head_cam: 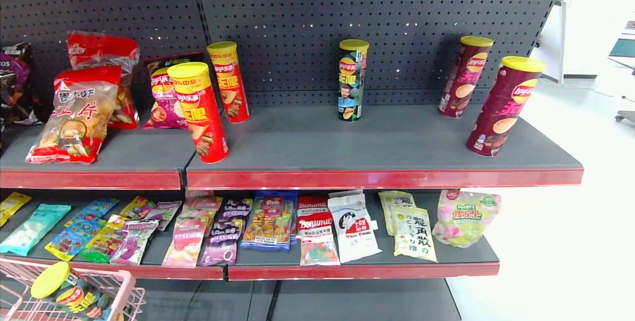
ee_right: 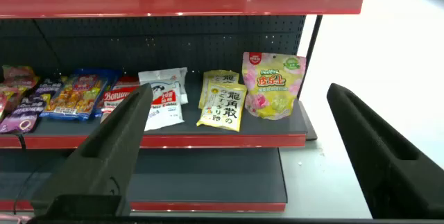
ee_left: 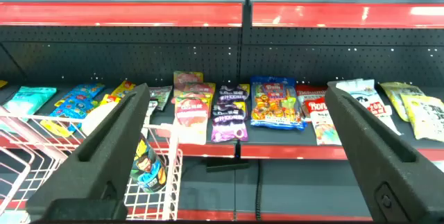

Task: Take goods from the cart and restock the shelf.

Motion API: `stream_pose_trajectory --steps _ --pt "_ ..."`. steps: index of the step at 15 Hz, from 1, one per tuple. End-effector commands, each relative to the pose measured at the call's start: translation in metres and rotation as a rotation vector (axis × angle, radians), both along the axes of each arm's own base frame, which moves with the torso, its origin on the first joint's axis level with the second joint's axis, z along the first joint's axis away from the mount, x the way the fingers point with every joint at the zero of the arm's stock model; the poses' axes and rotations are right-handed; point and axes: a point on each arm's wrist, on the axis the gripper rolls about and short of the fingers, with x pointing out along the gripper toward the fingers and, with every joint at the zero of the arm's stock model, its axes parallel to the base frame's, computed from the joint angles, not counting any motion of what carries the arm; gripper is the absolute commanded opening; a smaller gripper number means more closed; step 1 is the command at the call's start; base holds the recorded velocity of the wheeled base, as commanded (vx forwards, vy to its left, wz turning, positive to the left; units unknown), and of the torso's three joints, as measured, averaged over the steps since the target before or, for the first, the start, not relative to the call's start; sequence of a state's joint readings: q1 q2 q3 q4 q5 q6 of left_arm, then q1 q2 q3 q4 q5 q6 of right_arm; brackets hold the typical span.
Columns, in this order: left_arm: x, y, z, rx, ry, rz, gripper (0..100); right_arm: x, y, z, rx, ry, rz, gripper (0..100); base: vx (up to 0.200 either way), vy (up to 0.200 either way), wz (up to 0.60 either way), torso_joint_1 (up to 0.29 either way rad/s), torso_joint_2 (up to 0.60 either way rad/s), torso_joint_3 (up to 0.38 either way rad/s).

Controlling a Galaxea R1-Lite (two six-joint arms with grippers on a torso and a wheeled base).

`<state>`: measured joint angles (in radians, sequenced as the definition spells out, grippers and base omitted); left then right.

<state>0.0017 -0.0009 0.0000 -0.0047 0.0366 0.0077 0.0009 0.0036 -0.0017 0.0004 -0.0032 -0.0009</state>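
Looking down from the head, the upper shelf (head_cam: pixel 307 147) carries five upright, yellow-lidded tubes. Two red cans (head_cam: pixel 198 112) stand toward its left end, a dark can (head_cam: pixel 352 80) at the back middle, and two maroon cans (head_cam: pixel 503 105) by the right end. Their labels bear large bold characters. Snack bags (head_cam: pixel 74 117) lean at the far left. Flat sweet packets (head_cam: pixel 268 222) line the lower shelf (head_cam: pixel 466 256). The pink cart (head_cam: pixel 124 281) sits below that shelf's left end, with a yellow-lidded cart can (head_cam: pixel 79 297) lying inside.

The left wrist view adds the left pincer (ee_left: pixel 236 92), spread wide and empty, facing the lower shelf's middle with the cart beside one finger.

The right wrist view adds the right pincer (ee_right: pixel 239 89), equally wide and empty, before the lower shelf's right end, where a pink-and-green pouch (ee_right: pixel 272 84) sits.
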Motion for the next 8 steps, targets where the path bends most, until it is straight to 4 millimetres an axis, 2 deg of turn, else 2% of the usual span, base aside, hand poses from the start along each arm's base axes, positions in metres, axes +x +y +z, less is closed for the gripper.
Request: stream_pose_trajectory --steps 1,8 --pt "0.0001 0.0000 0.0002 0.000 -0.001 0.000 100 0.0000 0.0000 0.0000 -0.001 -0.001 0.002 100 0.000 0.000 0.00 0.000 0.00 0.000" --pt "0.0001 0.0000 0.0000 -0.002 0.001 0.000 100 0.0000 0.0000 0.0000 -0.002 -0.001 0.004 100 0.000 0.000 0.60 0.004 0.00 0.005"
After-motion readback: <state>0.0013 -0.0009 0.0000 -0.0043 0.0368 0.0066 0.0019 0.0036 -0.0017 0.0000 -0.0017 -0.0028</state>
